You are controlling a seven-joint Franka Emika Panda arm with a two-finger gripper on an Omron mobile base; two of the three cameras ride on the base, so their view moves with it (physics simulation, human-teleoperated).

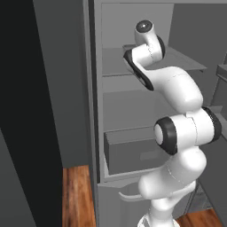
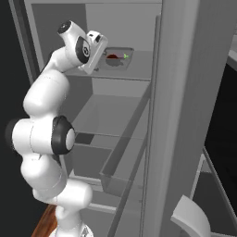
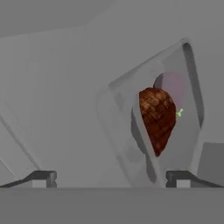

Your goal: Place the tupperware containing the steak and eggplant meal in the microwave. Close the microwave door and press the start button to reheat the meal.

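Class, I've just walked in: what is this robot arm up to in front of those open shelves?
The white arm is reaching up toward the tupperware, which sits on an upper shelf with the steak and eggplant meal inside. Its gripper is open, the fingers spread in front of the tub and not yet gripping it. Nothing has been picked up so far, so the reheating job is only beginning.

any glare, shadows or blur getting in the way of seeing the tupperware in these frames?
No glare anywhere, flat rendered light. Hand view: tupperware and steak and eggplant meal soft, slightly blurred. Right base view: tupperware tiny, coarse, on an evenly lit shelf. Left base view: left side near black.
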